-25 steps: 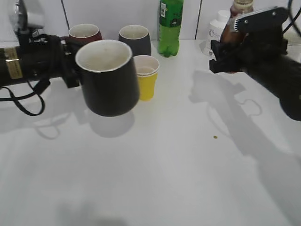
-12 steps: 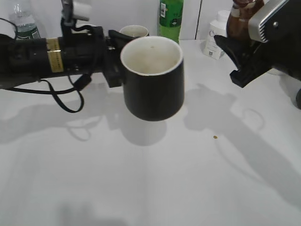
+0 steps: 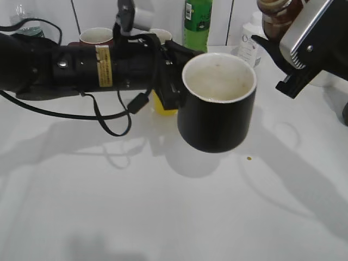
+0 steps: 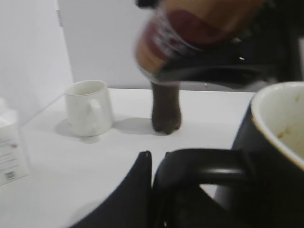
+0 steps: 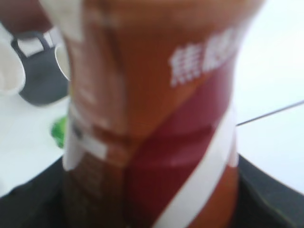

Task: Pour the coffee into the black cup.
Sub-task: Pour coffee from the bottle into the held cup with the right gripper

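Observation:
My left gripper [image 3: 173, 91] is shut on the looped handle of the black cup [image 3: 218, 111] and holds it upright above the table's middle. Its white inside is stained and holds no liquid. In the left wrist view the closed fingers [image 4: 142, 190] clamp the handle [image 4: 213, 166], with the cup [image 4: 270, 161] at the right. My right gripper [image 3: 280, 51] is shut on the copper-brown coffee bottle [image 3: 276, 15], high at the cup's upper right. The bottle fills the right wrist view [image 5: 156, 118] and shows blurred above the cup in the left wrist view [image 4: 190, 33].
A tall green bottle [image 3: 197, 22], a maroon mug [image 3: 97, 37], a dark grey mug [image 3: 161, 35] and a yellow cup [image 3: 163, 106] stand behind my left arm. A white bottle [image 3: 249, 46] stands at back right. A white mug [image 4: 90, 107] and dark bottle [image 4: 165, 107] stand beyond.
My left arm has carried the black cup to the right, from the left side to the table's middle. My right gripper has lifted the coffee bottle up and closer to the cup.

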Robot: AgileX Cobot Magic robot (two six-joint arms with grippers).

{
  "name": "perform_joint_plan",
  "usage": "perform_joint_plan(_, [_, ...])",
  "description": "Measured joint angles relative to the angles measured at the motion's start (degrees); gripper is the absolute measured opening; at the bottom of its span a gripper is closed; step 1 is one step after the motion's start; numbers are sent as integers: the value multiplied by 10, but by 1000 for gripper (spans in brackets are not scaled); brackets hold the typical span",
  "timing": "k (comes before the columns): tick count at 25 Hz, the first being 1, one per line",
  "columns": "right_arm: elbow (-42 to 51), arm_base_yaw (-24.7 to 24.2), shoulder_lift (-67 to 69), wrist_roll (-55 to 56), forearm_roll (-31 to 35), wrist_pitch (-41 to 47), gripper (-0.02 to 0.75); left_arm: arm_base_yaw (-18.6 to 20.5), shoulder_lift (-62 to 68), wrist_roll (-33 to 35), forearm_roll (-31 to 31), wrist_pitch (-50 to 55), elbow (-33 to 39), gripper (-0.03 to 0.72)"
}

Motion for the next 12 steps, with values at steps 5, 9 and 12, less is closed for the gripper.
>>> perform_joint_plan(5, [-12, 0, -1, -96, -5, 0, 526, -16, 2, 0, 0, 2, -2, 42])
perform_joint_plan(9, [-12, 0, -1, -166, -6, 0, 526, -16, 2, 0, -1, 3, -2, 42])
perform_joint_plan(12, [-12, 0, -1, -208, -6, 0, 526, -16, 2, 0, -1, 3, -2, 42])
